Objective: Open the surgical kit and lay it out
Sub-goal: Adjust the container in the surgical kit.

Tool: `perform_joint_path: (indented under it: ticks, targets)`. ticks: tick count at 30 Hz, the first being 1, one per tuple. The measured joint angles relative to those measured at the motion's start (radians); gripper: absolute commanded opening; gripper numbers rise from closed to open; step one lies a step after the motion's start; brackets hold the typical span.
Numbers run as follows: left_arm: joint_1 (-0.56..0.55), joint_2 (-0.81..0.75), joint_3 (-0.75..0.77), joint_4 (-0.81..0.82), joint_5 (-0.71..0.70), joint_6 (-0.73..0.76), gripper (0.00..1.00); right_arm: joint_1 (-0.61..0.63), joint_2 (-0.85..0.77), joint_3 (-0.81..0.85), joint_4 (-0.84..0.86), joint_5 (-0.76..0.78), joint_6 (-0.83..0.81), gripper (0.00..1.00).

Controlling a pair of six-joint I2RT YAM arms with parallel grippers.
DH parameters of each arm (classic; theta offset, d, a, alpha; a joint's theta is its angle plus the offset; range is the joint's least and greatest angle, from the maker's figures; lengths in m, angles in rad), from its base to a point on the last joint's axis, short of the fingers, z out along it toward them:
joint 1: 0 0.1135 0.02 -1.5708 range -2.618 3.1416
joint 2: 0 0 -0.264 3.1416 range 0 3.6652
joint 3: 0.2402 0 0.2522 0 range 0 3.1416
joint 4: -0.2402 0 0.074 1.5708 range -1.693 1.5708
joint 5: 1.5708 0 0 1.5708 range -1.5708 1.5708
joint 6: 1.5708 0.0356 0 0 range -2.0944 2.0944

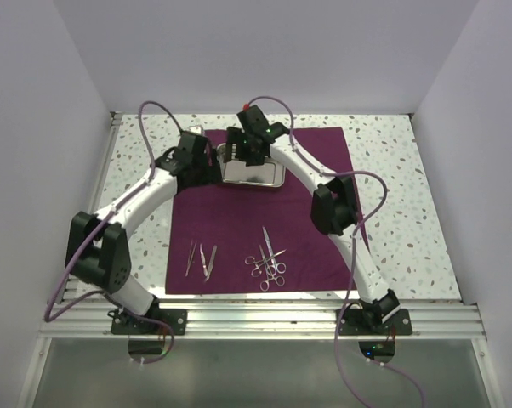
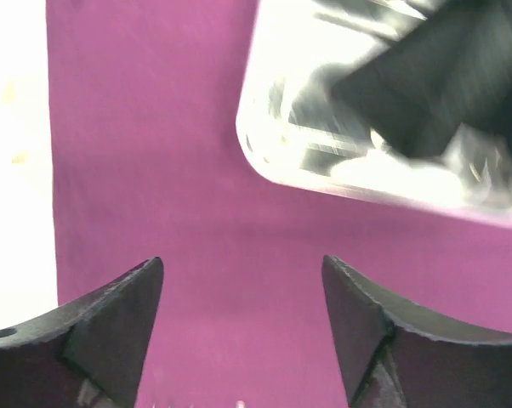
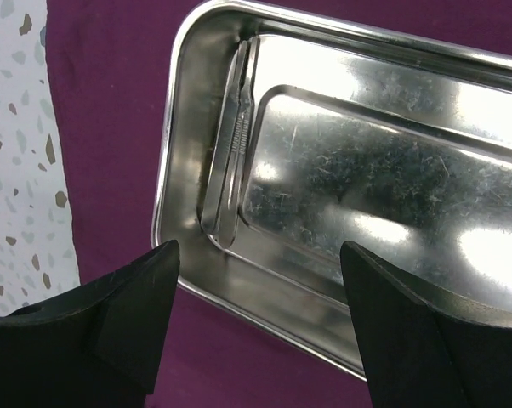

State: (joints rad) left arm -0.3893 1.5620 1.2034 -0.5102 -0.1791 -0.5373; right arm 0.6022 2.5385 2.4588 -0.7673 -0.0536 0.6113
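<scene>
The maroon cloth [image 1: 307,221] lies spread flat on the table. The steel tray [image 1: 254,176] sits on its far middle part. My right gripper [image 1: 238,155] hovers over the tray's left end, open and empty. In the right wrist view [image 3: 256,246] the tray [image 3: 392,195] holds one silvery scalpel [image 3: 230,157] along its left wall. My left gripper [image 1: 210,167] is just left of the tray, open and empty over bare cloth [image 2: 241,259]. The tray's corner [image 2: 324,161] is ahead of it. Two tweezers [image 1: 201,259] and scissors and forceps [image 1: 268,262] lie on the near part of the cloth.
The speckled tabletop [image 1: 392,195] shows on both sides of the cloth. White walls enclose the table at the left, right and back. The aluminium rail [image 1: 264,319] with the arm bases runs along the near edge.
</scene>
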Motion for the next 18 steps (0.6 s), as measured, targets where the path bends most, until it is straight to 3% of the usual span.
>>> perform_joint_path:
  ticks: [3,8,14,16,17,18]
  targets:
    - [0.048,0.136,0.103,0.025,-0.006,0.034,0.69,0.004,0.004,0.000,0.010,0.013,0.010,0.80]
    - [0.089,0.382,0.268,0.047,-0.004,0.082,0.47,-0.003,-0.006,-0.036,0.031,0.027,0.004,0.79]
    - [0.095,0.583,0.434,0.053,0.008,0.127,0.35,-0.008,-0.058,-0.171,0.005,0.064,-0.033,0.79]
    - [0.096,0.624,0.473,0.055,0.018,0.136,0.21,-0.009,-0.090,-0.222,-0.008,0.072,-0.048,0.80]
    - [0.096,0.639,0.486,0.054,0.023,0.137,0.00,-0.009,-0.109,-0.246,-0.012,0.079,-0.053,0.80]
    - [0.096,0.651,0.500,0.048,0.035,0.160,0.00,-0.009,-0.127,-0.266,-0.018,0.087,-0.057,0.80]
